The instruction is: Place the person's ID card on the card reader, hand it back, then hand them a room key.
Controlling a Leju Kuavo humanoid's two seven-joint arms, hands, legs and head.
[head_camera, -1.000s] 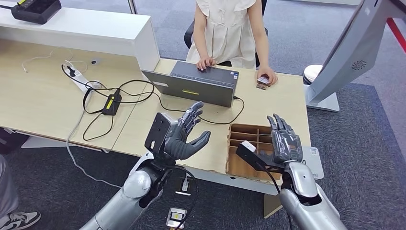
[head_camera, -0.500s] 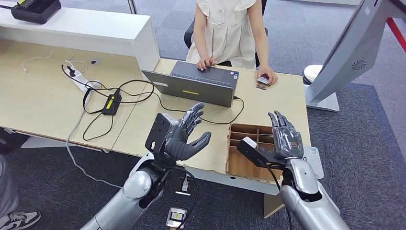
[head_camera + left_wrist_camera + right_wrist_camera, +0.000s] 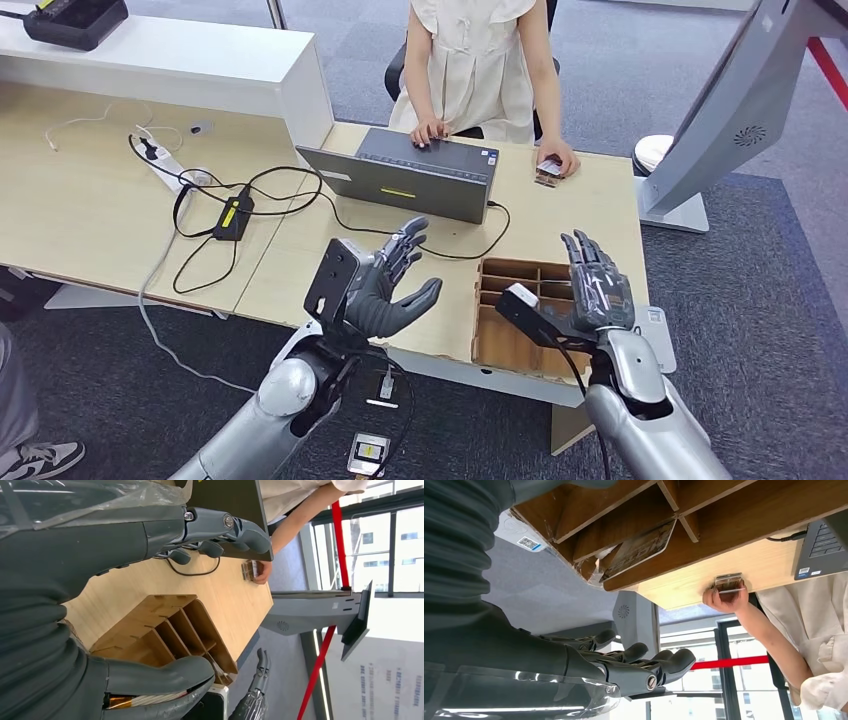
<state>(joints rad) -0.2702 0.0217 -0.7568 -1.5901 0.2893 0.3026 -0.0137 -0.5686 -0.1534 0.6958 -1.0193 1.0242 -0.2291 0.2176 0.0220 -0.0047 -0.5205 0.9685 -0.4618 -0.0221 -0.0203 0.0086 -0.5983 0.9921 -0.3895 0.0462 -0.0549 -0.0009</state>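
My left hand (image 3: 385,285) hovers open above the table's near edge, fingers apart, holding nothing; its fingers (image 3: 220,527) and thumb show in the left wrist view. My right hand (image 3: 597,282) is raised open over the wooden compartment box (image 3: 500,300), also holding nothing. A card (image 3: 639,550) lies in one compartment of the box (image 3: 624,510). Across the table a person (image 3: 470,60) rests one hand on a grey laptop-like device (image 3: 410,180). Their other hand (image 3: 558,160) holds a white card on a small brown stand (image 3: 729,582).
Black cables and an adapter (image 3: 235,212) lie on the table's left part beside a white power strip (image 3: 165,165). A white raised counter (image 3: 170,50) stands at the back left. A grey kiosk (image 3: 720,110) stands right of the table. A white labelled item (image 3: 657,335) lies beside the box.
My right hand has risen slightly and shifted a little to the right. My left hand has barely moved. The person's hands stay where they were.
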